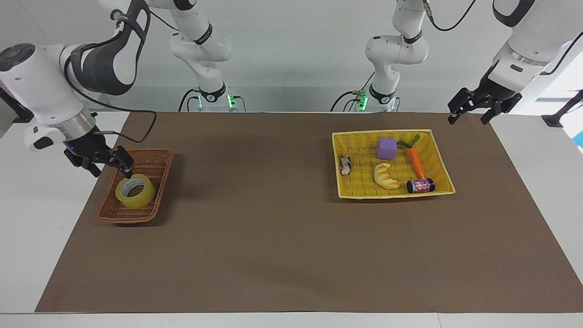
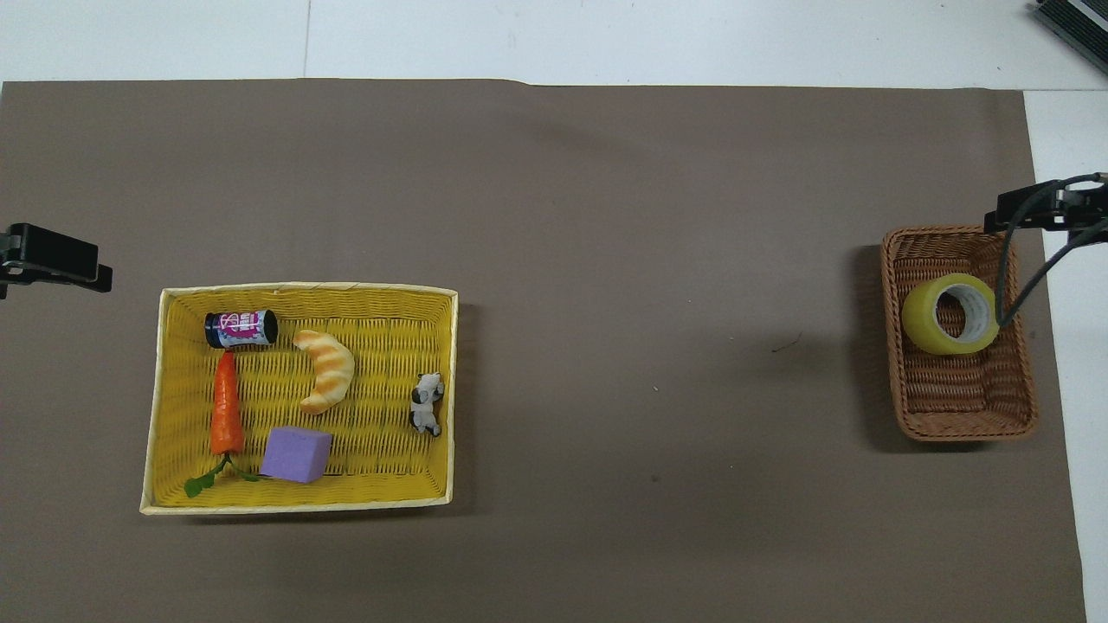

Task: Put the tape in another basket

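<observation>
Tape [image 1: 135, 192] is lying tilted inside the brown wicker basket [image 1: 146, 157] at the right arm's end of the table, leaning in the part of the basket farther from the robots. Right gripper [image 1: 110, 166] is hanging high over the basket's outer rim, fingers spread apart, holding nothing, clear of the roll. Left gripper [image 1: 470, 110] is hovering over the brown mat [image 1: 273, 237] beside the corner of the yellow basket [image 1: 441, 150], fingers apart, empty. Yellow basket is holding a purple cube [image 1: 386, 148], carrot [image 1: 415, 162], croissant toy [image 1: 386, 176], small can [image 1: 420, 186] and cow figure [image 1: 345, 165].
</observation>
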You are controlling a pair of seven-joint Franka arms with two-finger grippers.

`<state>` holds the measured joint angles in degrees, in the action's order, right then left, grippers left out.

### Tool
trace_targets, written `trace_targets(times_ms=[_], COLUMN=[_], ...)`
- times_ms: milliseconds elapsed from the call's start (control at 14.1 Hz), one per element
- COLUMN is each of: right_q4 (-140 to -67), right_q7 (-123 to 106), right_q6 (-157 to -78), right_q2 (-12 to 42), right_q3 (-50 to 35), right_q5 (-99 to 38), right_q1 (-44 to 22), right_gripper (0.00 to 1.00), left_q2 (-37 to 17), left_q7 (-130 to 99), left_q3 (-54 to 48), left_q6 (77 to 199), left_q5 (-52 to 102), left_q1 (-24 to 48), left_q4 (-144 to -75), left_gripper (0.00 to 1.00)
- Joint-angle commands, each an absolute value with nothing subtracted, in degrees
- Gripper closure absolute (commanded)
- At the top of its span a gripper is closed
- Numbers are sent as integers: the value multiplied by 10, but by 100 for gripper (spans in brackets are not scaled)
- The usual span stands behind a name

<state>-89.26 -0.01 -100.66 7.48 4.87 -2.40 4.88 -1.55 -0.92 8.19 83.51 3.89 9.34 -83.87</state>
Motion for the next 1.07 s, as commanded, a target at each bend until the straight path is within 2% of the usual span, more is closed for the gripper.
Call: trace_targets(times_ms=[0, 427, 783, 996], right_q4=[-904, -902, -861, -900], right_q7=[49, 162, 105, 102], right_q6=[-967, -913, -855, -865], right_q2=[36, -5, -24, -53], right_q3=[46, 44, 52, 47], right_q5=[13, 15, 38, 33], right_q1=[19, -43, -33, -33], right_gripper=[0, 0, 0, 0], left_q2=[-13, -13, -13, -12], left_q7=[-11, -11, -13, -18], left_q3=[85, 85, 84, 81], left_q6=[820, 803, 801, 798], left_q5=[31, 26, 28, 33], left_q1=[94, 104, 98, 90], left_q4=[-834, -833, -832, -832], left_gripper=[0, 0, 0, 0])
